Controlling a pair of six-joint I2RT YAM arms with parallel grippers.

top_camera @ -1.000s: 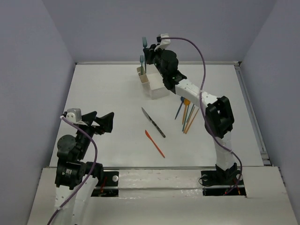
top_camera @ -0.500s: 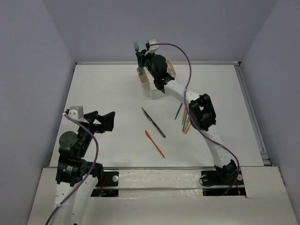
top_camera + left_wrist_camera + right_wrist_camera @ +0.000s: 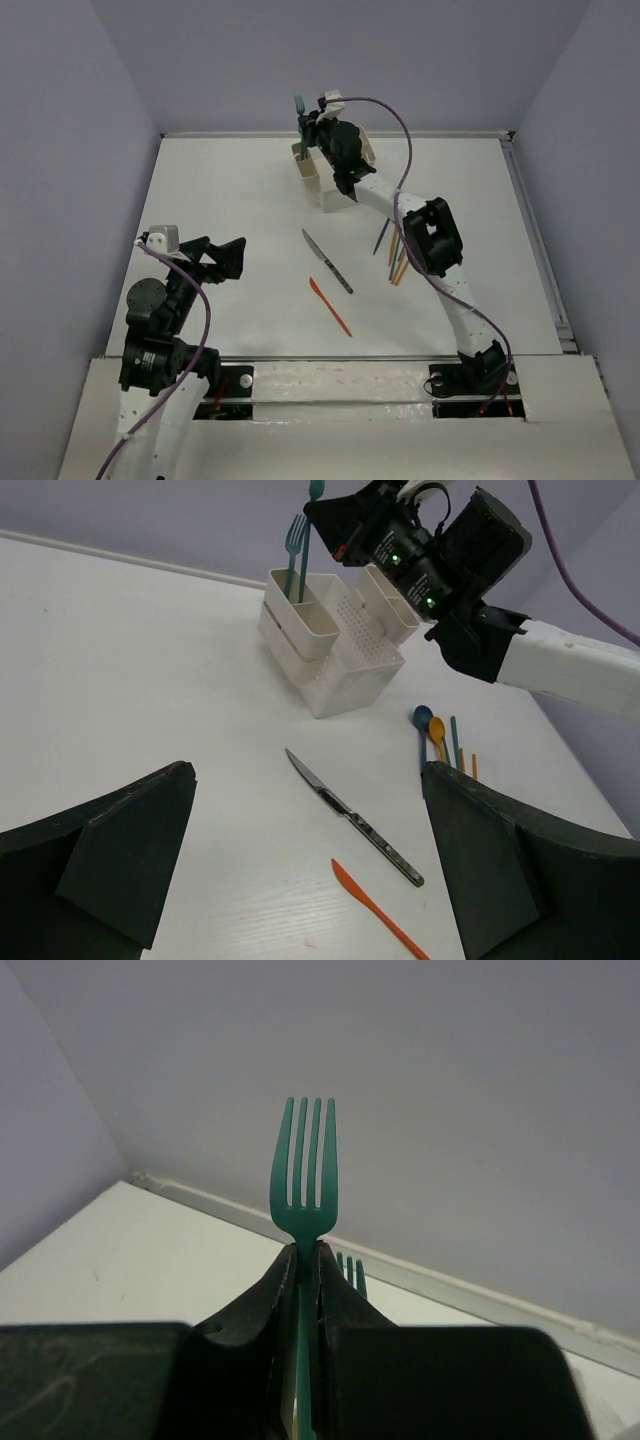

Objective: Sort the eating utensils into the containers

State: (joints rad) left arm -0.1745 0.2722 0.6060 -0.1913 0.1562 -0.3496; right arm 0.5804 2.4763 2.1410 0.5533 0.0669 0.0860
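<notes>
One teal fork (image 3: 305,1175), tines up, pinched in right pincer (image 3: 308,1256) | left pincer (image 3: 215,256) spread wide, empty

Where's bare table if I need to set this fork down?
Bare: far left, between caddy and left gripper; also right of the spoon cluster. Crowded: centre, steel knife and orange knife.

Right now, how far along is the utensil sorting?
Done: one fork stands in a narrow slot of the caddy. In hand: the right fingers pinch a second fork, tines up, over that slot. Left: the steel knife, orange knife, blue spoon, orange spoon and a couple more handles beside them lie on the table. The left fingers are open, holding nothing.
</notes>
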